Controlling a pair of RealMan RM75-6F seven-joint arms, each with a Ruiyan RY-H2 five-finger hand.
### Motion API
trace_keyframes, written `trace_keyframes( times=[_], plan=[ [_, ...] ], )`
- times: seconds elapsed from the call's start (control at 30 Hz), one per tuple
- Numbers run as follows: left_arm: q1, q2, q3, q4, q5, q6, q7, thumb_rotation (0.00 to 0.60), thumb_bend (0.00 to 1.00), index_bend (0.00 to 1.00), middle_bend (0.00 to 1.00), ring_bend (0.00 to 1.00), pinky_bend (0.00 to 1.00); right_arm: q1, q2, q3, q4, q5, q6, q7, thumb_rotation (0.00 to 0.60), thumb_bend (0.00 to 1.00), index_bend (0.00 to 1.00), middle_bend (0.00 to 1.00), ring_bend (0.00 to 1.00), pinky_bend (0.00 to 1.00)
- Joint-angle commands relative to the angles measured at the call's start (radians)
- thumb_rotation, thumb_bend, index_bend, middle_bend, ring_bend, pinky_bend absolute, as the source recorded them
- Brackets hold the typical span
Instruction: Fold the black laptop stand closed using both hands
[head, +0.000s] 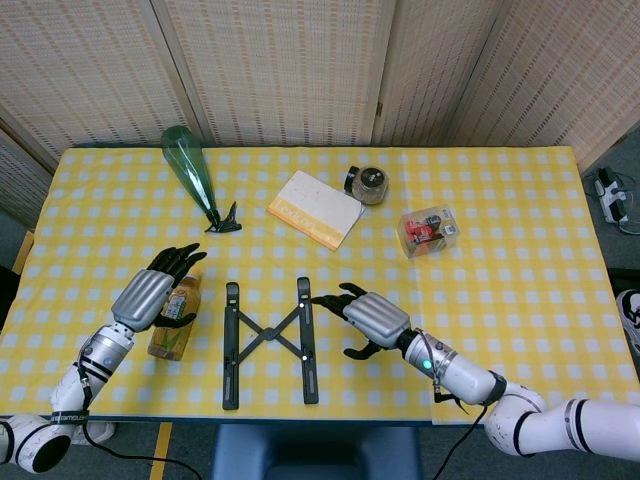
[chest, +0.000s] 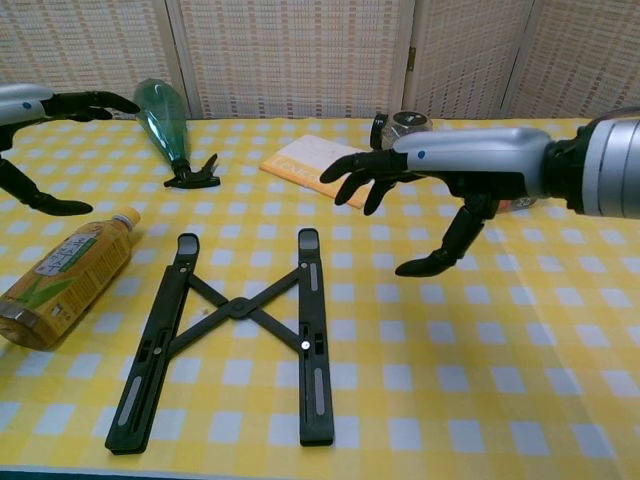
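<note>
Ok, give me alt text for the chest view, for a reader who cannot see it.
A black laptop stand lies flat on a yellow checked table, its two rails joined by crossed struts. The right hand and left hand hover open on either side, touching nothing. A tea bottle lies left of the stand.

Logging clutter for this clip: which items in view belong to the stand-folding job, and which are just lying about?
Job:
laptop stand, lying flat
left hand, open
right hand, open

Lying about:
tea bottle, on its side
green spray bottle
notebook
jar
clear box
</note>
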Motion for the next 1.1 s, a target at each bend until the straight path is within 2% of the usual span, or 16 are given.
trace_keyframes(
  times=[0.03,0.17,0.53,1.1],
  plan=[
    [-0.032,-0.05,0.018,0.048,0.061,-0.004,0.022,0.6,0.26,0.0,0.0,0.0,0.0,-0.011,0.012,0.002,-0.024,-0.034,0.035,0.003,0.6,0.32,0.07,0.17,0.2,0.02],
    [-0.07,-0.102,0.02,0.085,0.082,-0.031,0.1,0.6,0.26,0.0,0.0,0.0,0.0,-0.018,0.01,-0.002,-0.04,-0.059,0.067,-0.01,0.6,0.32,0.07,0.17,0.19,0.02],
    [-0.128,-0.267,0.029,0.284,0.058,-0.081,0.313,0.6,0.26,0.0,0.0,0.0,0.0,-0.039,0.011,-0.029,-0.055,-0.076,0.116,-0.058,0.6,0.32,0.07,0.17,0.16,0.03],
    [-0.135,-0.358,0.063,0.441,0.037,-0.09,0.438,0.6,0.25,0.0,0.0,0.0,0.0,-0.046,0.01,-0.055,-0.044,-0.081,0.114,-0.053,0.6,0.32,0.07,0.17,0.15,0.03]
  ],
)
